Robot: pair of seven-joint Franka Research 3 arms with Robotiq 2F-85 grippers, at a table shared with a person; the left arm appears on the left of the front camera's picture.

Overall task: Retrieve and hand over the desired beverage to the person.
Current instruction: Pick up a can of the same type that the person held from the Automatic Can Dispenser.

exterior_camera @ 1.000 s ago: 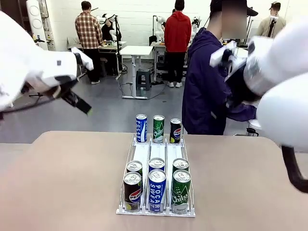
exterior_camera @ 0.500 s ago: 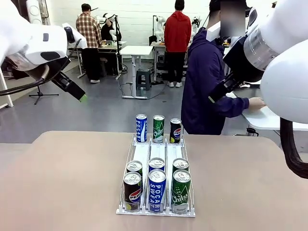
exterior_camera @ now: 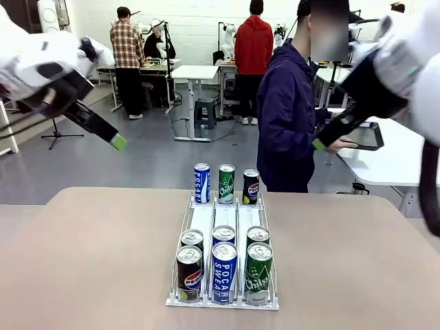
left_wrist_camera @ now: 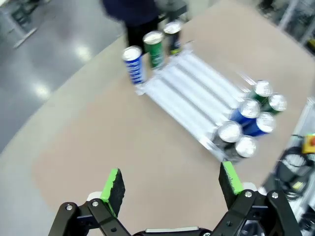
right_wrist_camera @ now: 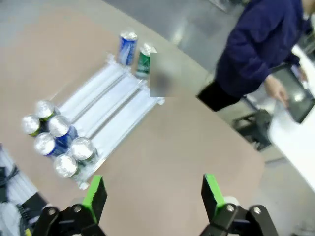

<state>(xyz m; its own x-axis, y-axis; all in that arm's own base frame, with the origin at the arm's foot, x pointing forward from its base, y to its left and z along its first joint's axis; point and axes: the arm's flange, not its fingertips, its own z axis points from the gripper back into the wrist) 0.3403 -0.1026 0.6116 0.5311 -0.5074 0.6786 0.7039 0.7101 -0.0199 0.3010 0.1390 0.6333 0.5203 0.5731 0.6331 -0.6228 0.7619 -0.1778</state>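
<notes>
In the last second both arms just shuffled around high above the can rack (exterior_camera: 203, 221), left gripper (left_wrist_camera: 171, 183) and right gripper (right_wrist_camera: 154, 194) wide open and empty, while the person (exterior_camera: 285, 117) straightened up behind the rack, with all the cans (exterior_camera: 225, 271) untouched, so probably no drink was chosen yet.

Cans (exterior_camera: 224, 271) in rack (exterior_camera: 204, 218) on table (exterior_camera: 89, 261); person (exterior_camera: 285, 117) behind.
</notes>
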